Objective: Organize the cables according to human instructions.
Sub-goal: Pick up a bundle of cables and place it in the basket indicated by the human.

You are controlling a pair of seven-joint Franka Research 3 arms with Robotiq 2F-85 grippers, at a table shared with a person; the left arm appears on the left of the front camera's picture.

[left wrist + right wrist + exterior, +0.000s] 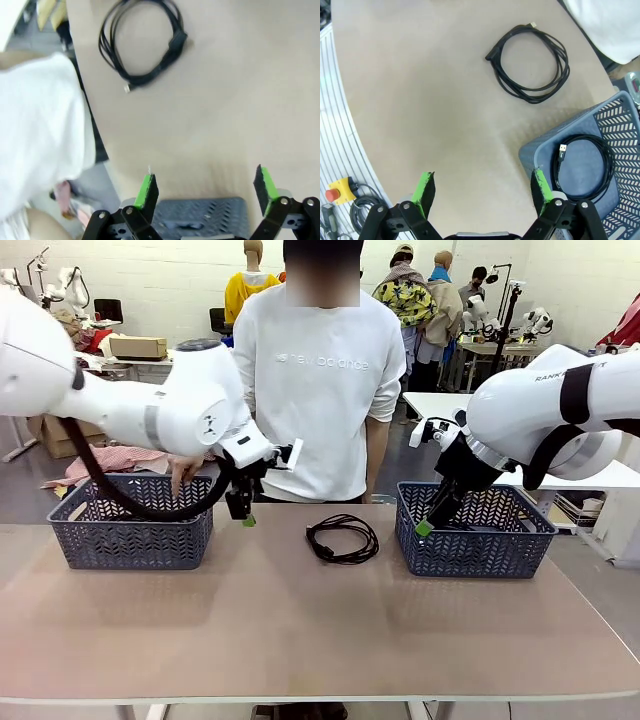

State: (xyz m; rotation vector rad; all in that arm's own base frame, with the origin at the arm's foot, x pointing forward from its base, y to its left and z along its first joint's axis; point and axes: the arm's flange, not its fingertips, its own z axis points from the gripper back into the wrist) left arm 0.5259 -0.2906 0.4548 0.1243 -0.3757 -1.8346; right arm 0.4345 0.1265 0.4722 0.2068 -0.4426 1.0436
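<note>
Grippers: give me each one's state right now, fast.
Left gripper: open, holding nothing, above the table edge near a basket.
Right gripper: open, holding nothing, beside the basket with a coiled cable in it.

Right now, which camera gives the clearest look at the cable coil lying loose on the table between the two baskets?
The right wrist view: the loose cable coil lies whole, sharp and seen from above, plug ends included. The left wrist view shows the coil too, but blurred and cut at the top edge. The front view shows it small and at a flat angle.
</note>
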